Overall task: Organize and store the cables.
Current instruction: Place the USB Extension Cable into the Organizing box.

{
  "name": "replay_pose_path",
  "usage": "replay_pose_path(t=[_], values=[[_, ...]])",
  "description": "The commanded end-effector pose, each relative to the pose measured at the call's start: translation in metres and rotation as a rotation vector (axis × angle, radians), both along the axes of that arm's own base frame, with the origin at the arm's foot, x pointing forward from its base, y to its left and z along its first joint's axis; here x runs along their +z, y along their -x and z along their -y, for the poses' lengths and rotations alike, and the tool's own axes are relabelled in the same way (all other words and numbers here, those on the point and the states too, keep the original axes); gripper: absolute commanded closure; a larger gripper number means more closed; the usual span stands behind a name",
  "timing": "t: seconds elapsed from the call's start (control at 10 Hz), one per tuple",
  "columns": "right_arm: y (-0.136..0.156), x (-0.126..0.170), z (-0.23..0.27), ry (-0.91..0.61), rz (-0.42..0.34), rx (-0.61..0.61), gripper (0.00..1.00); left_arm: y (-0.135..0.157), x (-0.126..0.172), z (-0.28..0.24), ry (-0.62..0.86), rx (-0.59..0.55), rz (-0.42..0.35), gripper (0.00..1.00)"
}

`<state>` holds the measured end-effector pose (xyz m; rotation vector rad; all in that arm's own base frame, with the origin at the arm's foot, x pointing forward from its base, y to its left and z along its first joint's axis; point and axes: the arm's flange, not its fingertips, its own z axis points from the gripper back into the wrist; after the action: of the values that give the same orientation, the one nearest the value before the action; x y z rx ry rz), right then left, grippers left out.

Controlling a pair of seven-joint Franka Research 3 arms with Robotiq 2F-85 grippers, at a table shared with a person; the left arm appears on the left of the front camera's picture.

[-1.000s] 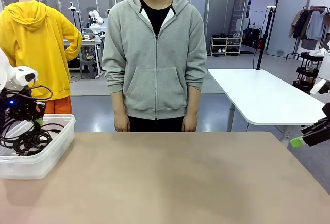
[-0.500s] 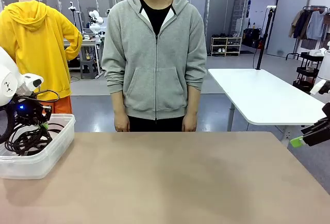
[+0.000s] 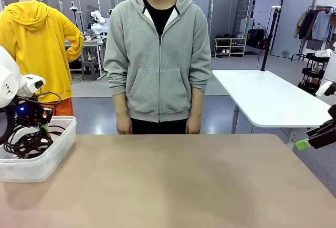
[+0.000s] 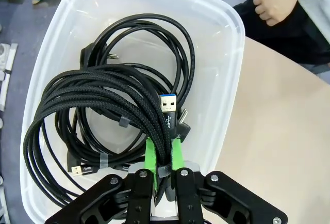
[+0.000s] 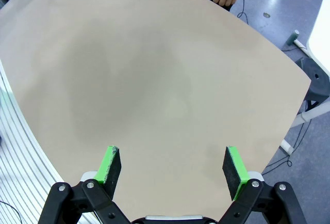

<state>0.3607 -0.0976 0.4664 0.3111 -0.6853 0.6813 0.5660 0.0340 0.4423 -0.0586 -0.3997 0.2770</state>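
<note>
The left gripper [image 4: 162, 157] is pinching a braided black cable coil [image 4: 87, 100] over the clear plastic bin [image 4: 227, 33] holding other cables, apparently last, while the right gripper [image 5: 172, 164] is hanging open.

surface: tan table [image 3: 173, 180], smooth matte top | on it: clear plastic bin [image 3: 37, 167] at the robot's left edge, near the far side | bin contents: coiled black cables [image 4: 108, 105] | bin sits flat, upright
</note>
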Motion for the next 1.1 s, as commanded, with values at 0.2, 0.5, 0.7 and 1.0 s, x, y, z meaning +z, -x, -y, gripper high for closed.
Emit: replay_pose_path(t=[0.2,0.5,0.7,1.0], values=[[0.001,0.002,0.0,0.007,-0.009,0.001,0.0,-0.009,-0.009,0.011,-0.072,0.036,-0.029,0.87],[0.001,0.002,0.0,0.007,-0.009,0.001,0.0,-0.013,-0.02,0.007,-0.058,0.06,-0.058,0.38],[0.001,0.002,0.0,0.007,-0.009,0.001,0.0,-0.01,-0.015,0.01,-0.063,0.056,-0.049,0.02],[0.001,0.002,0.0,0.007,-0.009,0.001,0.0,-0.003,-0.01,0.012,-0.068,0.043,-0.035,0.0]])
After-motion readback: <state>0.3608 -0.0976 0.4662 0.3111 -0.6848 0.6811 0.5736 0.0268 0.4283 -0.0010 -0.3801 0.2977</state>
